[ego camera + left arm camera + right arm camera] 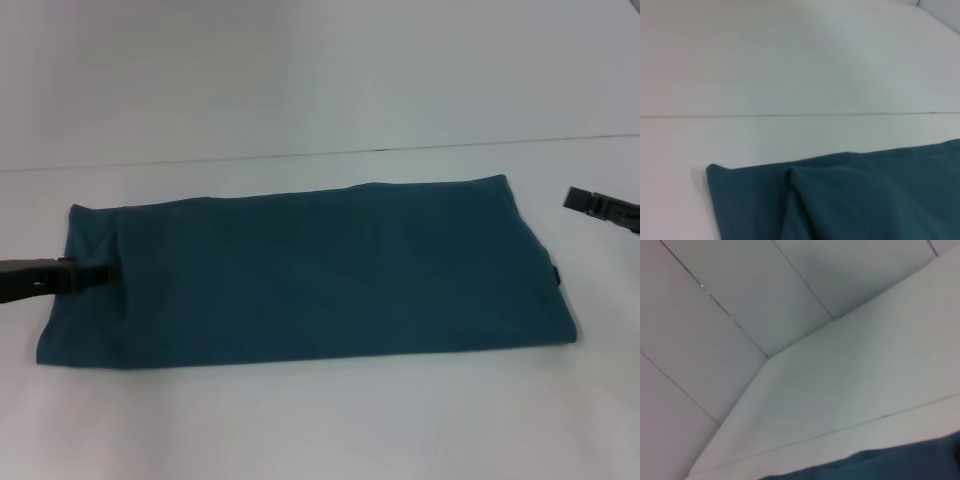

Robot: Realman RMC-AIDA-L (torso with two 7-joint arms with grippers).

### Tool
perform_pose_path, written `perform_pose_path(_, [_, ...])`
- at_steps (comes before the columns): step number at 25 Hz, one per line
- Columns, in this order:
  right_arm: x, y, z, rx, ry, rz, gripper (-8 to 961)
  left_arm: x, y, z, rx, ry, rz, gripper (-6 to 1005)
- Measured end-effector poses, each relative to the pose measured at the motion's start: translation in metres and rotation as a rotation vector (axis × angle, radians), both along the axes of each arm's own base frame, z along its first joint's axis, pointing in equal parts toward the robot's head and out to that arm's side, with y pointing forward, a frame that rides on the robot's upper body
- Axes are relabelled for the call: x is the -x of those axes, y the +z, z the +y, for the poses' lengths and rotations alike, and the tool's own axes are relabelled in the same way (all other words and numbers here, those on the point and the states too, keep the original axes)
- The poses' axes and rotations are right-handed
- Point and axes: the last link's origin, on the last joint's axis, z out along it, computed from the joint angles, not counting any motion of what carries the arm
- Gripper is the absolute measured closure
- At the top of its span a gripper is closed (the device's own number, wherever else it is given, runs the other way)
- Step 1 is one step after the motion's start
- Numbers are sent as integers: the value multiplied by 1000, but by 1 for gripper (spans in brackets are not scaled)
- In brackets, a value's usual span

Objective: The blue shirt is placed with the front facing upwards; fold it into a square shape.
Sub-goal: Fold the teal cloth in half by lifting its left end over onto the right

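Observation:
The blue shirt [310, 270] lies on the white table as a long teal rectangle with its plain side up; no lettering shows. A small dark label [554, 272] pokes out at its right end. My left gripper [108, 271] reaches in from the left, low over the shirt's left end, and is opening where a crease runs up from its tip. The left wrist view shows that end with a raised fold [790, 176]. My right gripper [598, 205] hangs off the shirt, to the right of its far right corner. The right wrist view shows only a strip of the shirt's edge [880, 465].
The white table [320, 420] runs wide around the shirt, with bare surface in front and behind. A thin seam [300, 155] crosses the table behind the shirt. White wall panels [730, 315] stand beyond the table.

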Motion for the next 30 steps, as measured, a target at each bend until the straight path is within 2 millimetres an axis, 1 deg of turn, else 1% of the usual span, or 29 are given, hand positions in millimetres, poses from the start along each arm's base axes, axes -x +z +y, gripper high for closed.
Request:
perform_pose_path(1, [4, -2, 3, 0, 9, 7, 256, 1, -2, 2, -2, 3, 11, 347])
perform_pose_path(6, [13, -9, 9, -17, 36, 18, 224, 5, -9, 9, -20, 23, 64, 301])
perform_pose_path(9, [15, -10, 10, -26, 39, 24, 204, 7, -13, 11, -13, 29, 91, 301])
perform_pose_path(17, [13, -10, 9, -39, 30, 34, 204, 11, -19, 9, 6, 42, 101, 302])
perform_pose_path(22, [14, -11, 10, -39, 29, 38, 204, 17, -24, 5, 24, 56, 121, 302])
perform_pose_path(26, [15, -12, 11, -38, 33, 39, 204, 19, -25, 4, 33, 62, 131, 303])
perform_pose_path(30, [16, -12, 11, -36, 36, 39, 204, 18, -22, 5, 25, 58, 131, 303])
